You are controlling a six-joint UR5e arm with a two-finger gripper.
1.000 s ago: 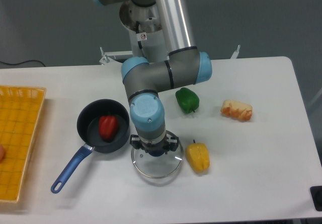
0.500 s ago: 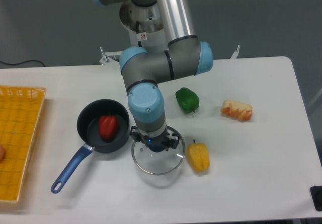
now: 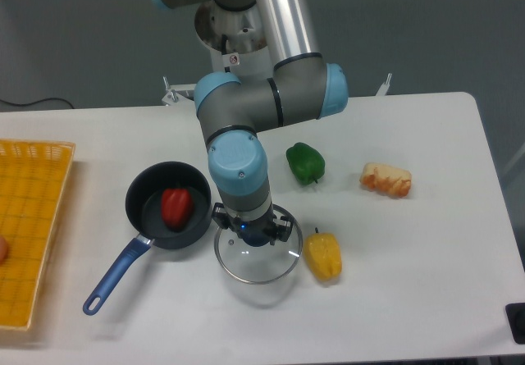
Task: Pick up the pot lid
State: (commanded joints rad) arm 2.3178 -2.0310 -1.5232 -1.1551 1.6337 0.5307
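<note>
1. Camera: since the first frame, my arm [image 3: 236, 156] and the lid [image 3: 261, 268] have shifted together, the rim now a little farther up the view; since the second, I see hardly any change.
2. My gripper [image 3: 253, 227] points down with its jaws closed on the lid's dark knob [image 3: 257, 239], judging by how the lid travels with me. The pads' exact contact is too hidden to tell.
3. The lid hangs below me, between the pan [image 3: 146, 209] and the yellow thing [image 3: 323, 258], and I judge it just off the table [image 3: 410, 287].
4. The knob could slip out if my pads have only a shallow hold and I rise with a jerk.
5. The wide glass could tip or swing if I hold the knob off-centre.
6. Drifting sideways too low, I could knock the rim against the yellow thing or the pan; a straight, slow rise makes both less likely.
</note>
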